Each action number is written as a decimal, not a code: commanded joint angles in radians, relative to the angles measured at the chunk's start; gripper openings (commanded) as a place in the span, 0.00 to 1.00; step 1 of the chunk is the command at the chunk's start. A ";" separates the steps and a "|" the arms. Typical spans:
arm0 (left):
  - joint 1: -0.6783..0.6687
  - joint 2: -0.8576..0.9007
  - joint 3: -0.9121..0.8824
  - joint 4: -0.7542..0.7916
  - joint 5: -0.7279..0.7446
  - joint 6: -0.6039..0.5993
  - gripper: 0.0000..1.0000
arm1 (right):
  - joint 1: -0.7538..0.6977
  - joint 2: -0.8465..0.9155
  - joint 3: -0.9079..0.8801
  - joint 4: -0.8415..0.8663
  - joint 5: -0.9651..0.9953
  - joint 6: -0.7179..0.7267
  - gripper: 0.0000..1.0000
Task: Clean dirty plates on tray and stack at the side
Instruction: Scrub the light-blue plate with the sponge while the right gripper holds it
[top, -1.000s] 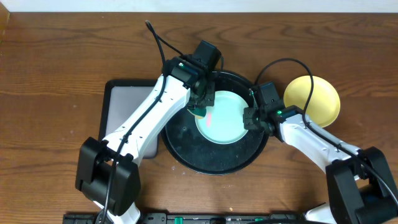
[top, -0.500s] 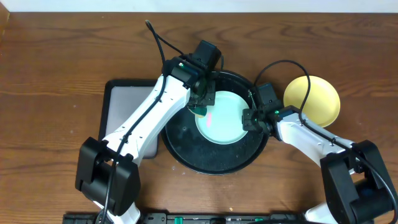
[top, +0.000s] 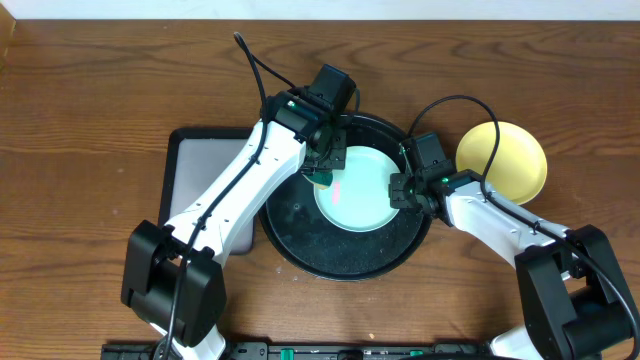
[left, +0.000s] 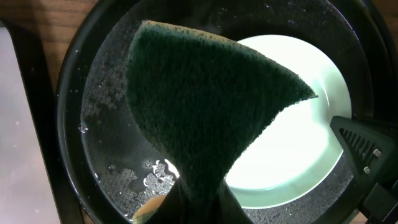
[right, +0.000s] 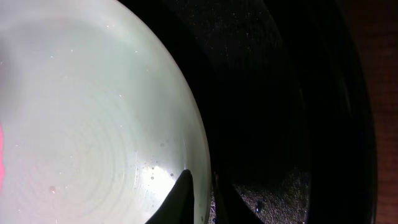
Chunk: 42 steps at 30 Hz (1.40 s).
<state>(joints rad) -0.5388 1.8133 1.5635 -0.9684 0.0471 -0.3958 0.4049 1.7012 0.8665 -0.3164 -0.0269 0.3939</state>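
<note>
pinching the plate (top: 362, 200) rim at 3 o'clock, right gripper (right: 202, 194) steadies it; left gripper (left: 194, 204) clenches a sponge (left: 205, 106) at 9 o'clock, ready to scrub.

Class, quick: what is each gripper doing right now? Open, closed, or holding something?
Left gripper: closed, holding the sponge.
Right gripper: closed on the rim of the mint plate.

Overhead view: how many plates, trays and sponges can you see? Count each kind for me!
Plates: 1 (mint plate)
Trays: 2 (round black tray, rectangular tray)
Sponges: 1 (green sponge)
Total: 4
</note>
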 joint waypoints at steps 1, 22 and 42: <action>-0.002 0.005 -0.002 -0.002 -0.002 -0.009 0.08 | -0.006 0.002 -0.003 0.004 0.007 0.002 0.11; -0.002 0.005 -0.002 -0.002 -0.002 -0.009 0.08 | -0.006 -0.052 -0.003 -0.005 0.017 -0.010 0.13; -0.002 0.005 -0.002 -0.002 -0.002 -0.009 0.08 | -0.005 -0.014 -0.006 0.001 0.041 -0.005 0.03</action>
<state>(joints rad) -0.5388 1.8133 1.5635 -0.9688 0.0471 -0.3958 0.4049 1.6787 0.8665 -0.3191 -0.0002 0.3935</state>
